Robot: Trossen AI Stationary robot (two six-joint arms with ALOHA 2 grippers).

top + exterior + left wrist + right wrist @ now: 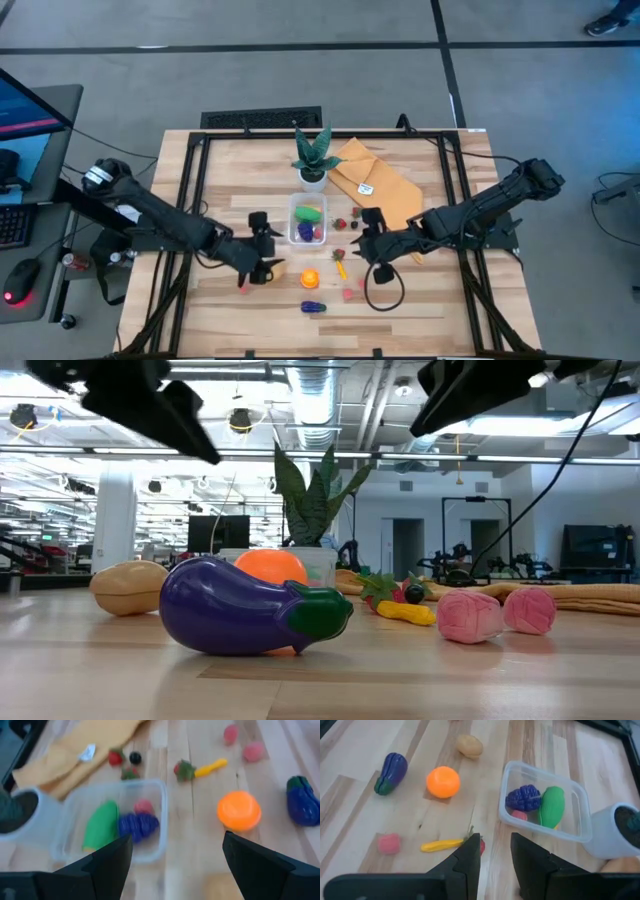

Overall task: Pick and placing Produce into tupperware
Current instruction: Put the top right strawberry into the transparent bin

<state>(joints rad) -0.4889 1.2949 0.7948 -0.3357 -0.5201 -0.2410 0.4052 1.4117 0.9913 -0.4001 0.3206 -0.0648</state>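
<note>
The main risk from here is a nudge rather than a clean pick: the loose pieces are small and rounded, so a finger landing off-centre on the orange (pixel 310 279) or the tan potato (pixel 469 745) would likely roll it across the bare wood, and a low pass by either arm could knock the light tupperware (pixel 307 220), which sits just beside the white plant pot (pixel 313 178). The left gripper (pixel 262 245) hovers near the container's left side with its fingers spread wide and nothing between them; the right gripper (pixel 372 247) hangs near its right side, its jaws close together and empty. The tupperware is a clear rounded tub at mid-table, already holding a green piece (pixel 551 806), a purple bunch (pixel 523 797) and a pinkish one. The purple eggplant (pixel 250 606), yellow pepper (pixel 442 845) and pink pieces lie outside it.
</note>
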